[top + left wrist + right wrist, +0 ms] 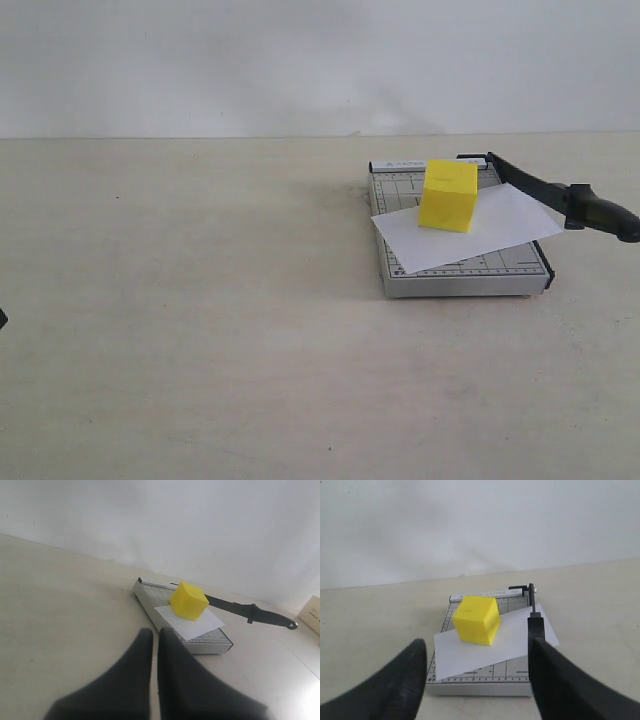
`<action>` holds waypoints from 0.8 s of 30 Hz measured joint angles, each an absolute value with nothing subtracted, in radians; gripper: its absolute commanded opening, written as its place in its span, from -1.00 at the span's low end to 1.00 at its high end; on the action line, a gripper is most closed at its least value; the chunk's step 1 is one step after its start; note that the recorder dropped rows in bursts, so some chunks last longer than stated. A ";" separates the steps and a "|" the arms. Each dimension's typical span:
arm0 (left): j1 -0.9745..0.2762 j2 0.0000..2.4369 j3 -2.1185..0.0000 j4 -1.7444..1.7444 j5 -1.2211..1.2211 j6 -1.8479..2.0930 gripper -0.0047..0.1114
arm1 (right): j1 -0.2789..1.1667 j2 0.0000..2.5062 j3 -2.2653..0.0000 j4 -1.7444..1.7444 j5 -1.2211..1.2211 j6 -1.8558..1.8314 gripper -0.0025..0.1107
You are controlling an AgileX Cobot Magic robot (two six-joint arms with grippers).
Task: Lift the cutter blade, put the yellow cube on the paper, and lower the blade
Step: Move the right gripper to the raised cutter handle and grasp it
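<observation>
The yellow cube (476, 619) sits on the paper (470, 655), ahead of your spread right gripper (478, 632). Your left gripper (155, 635) is pressed together.

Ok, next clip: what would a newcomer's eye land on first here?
The yellow cube grabs the eye first, sitting on the white paper that lies skewed across the grey trimmer at the right side of the table. Next is the black cutter blade, slanting from the trimmer's far corner with its handle out past the right edge. In the wrist views the right gripper stands wide open facing the cube, while the left gripper is shut.
</observation>
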State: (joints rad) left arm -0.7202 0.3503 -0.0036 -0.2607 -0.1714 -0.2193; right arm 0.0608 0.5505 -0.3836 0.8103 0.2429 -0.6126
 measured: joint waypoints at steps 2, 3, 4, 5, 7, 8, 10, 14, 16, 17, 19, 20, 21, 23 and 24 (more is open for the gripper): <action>-0.720 0.350 -0.004 -0.261 -0.164 -0.217 -0.84 | 0.051 0.651 -0.444 0.734 0.285 -0.526 0.09; -0.720 0.350 -0.004 -0.261 -0.158 -0.217 -0.84 | 0.042 0.706 -0.472 0.689 0.308 -0.483 0.09; -0.720 0.350 -0.004 -0.261 -0.157 -0.217 -0.84 | 0.032 0.765 -0.510 0.618 0.342 -0.425 0.09; -0.720 0.350 -0.004 -0.261 -0.157 -0.217 -0.84 | 0.023 0.825 -0.552 0.542 0.381 -0.363 0.09; -0.720 0.350 -0.004 -0.261 -0.157 -0.217 -0.84 | 0.010 0.929 -0.646 0.391 0.464 -0.246 0.09; -0.720 0.350 -0.004 -0.261 -0.157 -0.217 -0.84 | 0.007 0.985 -0.695 0.323 0.512 -0.204 0.09; -0.720 0.350 -0.004 -0.261 -0.157 -0.217 -0.84 | 0.005 1.073 -0.783 0.230 0.606 -0.155 0.09; -0.720 0.350 -0.004 -0.261 -0.155 -0.217 -0.84 | 0.002 1.225 -0.956 0.159 0.736 -0.120 0.09; -0.720 0.350 -0.004 -0.261 -0.155 -0.217 -0.84 | 0.002 1.282 -1.028 0.152 0.777 -0.118 0.09; -0.720 0.350 -0.004 -0.261 -0.153 -0.217 -0.84 | 0.002 1.313 -1.058 0.152 0.795 -0.115 0.09; -0.720 0.350 -0.004 -0.261 -0.153 -0.217 -0.84 | 0.002 1.365 -1.101 0.149 0.831 -0.115 0.09; -0.720 0.350 -0.004 -0.261 -0.153 -0.217 -0.84 | 0.002 1.393 -1.117 0.149 0.849 -0.118 0.09; -0.720 0.350 -0.004 -0.261 -0.153 -0.217 -0.84 | 0.002 1.420 -1.126 0.149 0.863 -0.124 0.09; -0.720 0.350 -0.004 -0.261 -0.153 -0.217 -0.84 | 0.002 1.469 -1.132 0.145 0.888 -0.129 0.09; -0.720 0.350 -0.004 -0.261 -0.153 -0.217 -0.84 | 0.002 1.491 -1.132 0.143 0.892 -0.131 0.09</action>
